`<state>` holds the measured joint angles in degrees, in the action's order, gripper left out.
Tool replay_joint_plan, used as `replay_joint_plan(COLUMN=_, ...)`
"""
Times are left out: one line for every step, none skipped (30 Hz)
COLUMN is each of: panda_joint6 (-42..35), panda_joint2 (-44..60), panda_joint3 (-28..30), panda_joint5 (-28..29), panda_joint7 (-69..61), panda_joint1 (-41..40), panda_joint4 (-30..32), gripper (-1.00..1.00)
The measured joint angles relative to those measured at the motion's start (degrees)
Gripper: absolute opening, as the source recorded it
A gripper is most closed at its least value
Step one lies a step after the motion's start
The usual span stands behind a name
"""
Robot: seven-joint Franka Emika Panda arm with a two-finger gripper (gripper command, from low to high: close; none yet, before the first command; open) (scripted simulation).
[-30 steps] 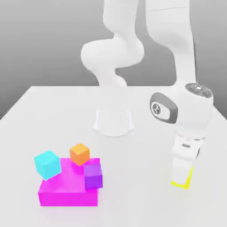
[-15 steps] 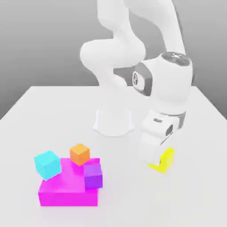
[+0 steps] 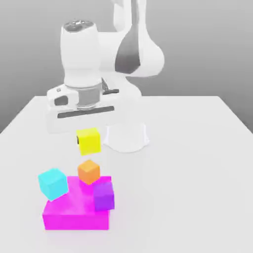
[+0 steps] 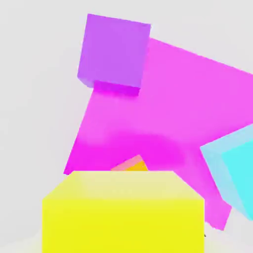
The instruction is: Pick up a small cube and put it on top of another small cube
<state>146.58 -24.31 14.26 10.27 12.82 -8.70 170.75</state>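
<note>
Markings: a long dark strip and a smaller dark patch are noted on the white hand housing; both read as plain shapes, and any finer marking on them is too small to tell.

Change since the earlier exterior frames: the arm has swung from the exterior view's right across to its left. The yellow cube, previously low on that right side and partly covered by the hand, has travelled with it and now hangs in the air above the orange cube. The orange cube, the cyan cube, the purple cube and the magenta block appear where they were.

Position of the task item: the yellow cube sits at the tip of the gripper, directly below the hand housing. The gripper is closed on it, pinching it clear of the table. A small dark part of the gripper shows against the cube's side at the exterior view's left.

In the exterior view a gap is visible between the yellow cube and the orange cube beneath; the two are apart. In the hand view the yellow cube covers most of the orange one, with one corner of the latter exposed against the magenta block
</note>
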Motion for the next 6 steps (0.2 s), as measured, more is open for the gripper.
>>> replay_joint_plan(panda_joint6=2.3, panda_joint2=1.9, panda_joint3=0.2, panda_joint5=0.0, panda_joint7=-0.1, panda_joint1=0.0, panda_joint4=0.3, gripper=-1.0)
replay_joint_plan(panda_joint6=4.6, panda_joint2=3.9, panda_joint3=0.4, panda_joint5=0.0, panda_joint7=-0.1, panda_joint1=0.1, panda_joint4=0.6, gripper=-1.0)
replay_joint_plan(panda_joint6=6.9, panda_joint2=5.9, panda_joint3=0.6, panda_joint5=0.0, panda_joint7=-0.2, panda_joint1=0.2, panda_joint4=1.0, gripper=-1.0)
replay_joint_plan(panda_joint6=8.1, panda_joint2=7.0, panda_joint3=0.7, panda_joint5=0.0, panda_joint7=-0.2, panda_joint1=0.2, panda_joint4=1.1, gripper=1.0)
replay_joint_plan(panda_joint6=8.1, panda_joint2=7.0, panda_joint3=0.7, panda_joint5=0.0, panda_joint7=-0.2, panda_joint1=0.2, panda_joint4=1.1, gripper=1.0)
replay_joint_plan(panda_joint6=8.1, panda_joint2=7.0, panda_joint3=0.7, panda_joint5=0.0, panda_joint7=-0.2, panda_joint1=0.2, panda_joint4=1.1, gripper=1.0)
